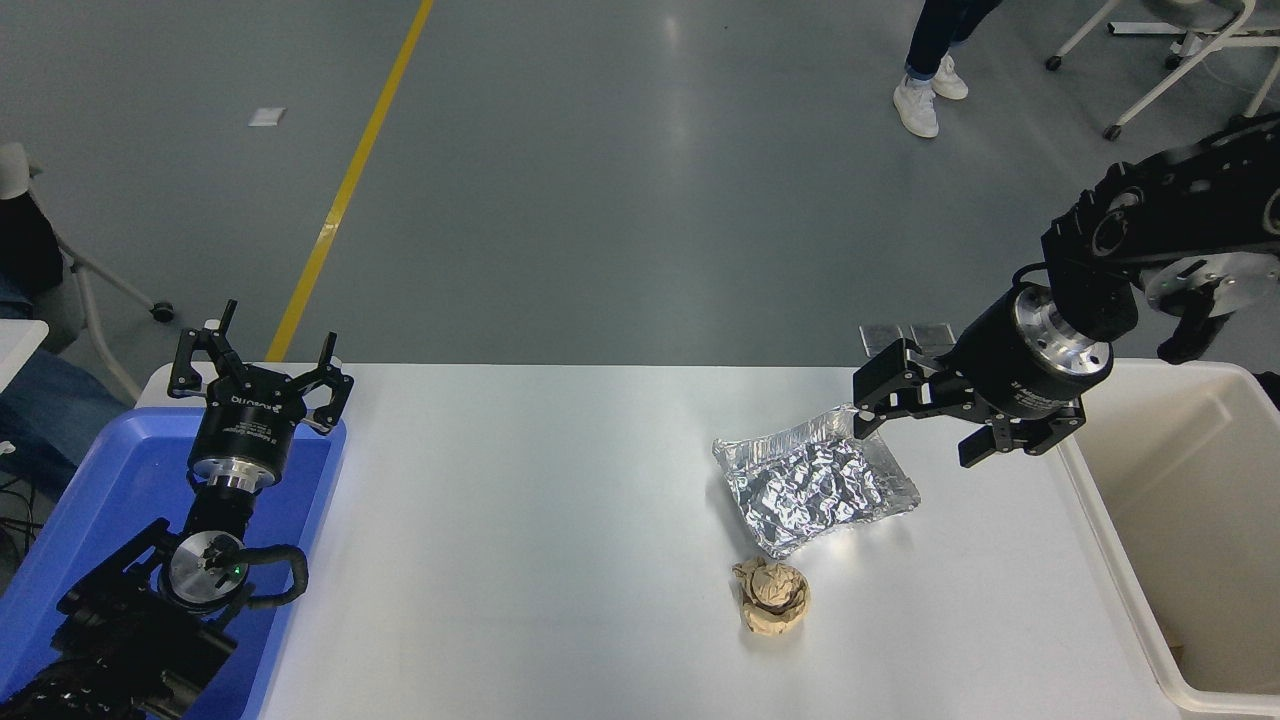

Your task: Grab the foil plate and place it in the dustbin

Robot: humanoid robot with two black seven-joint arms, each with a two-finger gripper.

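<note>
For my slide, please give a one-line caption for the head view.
Right end effector open at the foil plate's far corner, dustbin at right, left arm parked over the blue tray.

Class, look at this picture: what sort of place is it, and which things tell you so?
Probably a robotics lab or workshop: a grey floor with a yellow line, a white table, and wheeled frames behind.

Right gripper jaws spread at foil plate far corner; dustbin at right; left gripper parked
</note>
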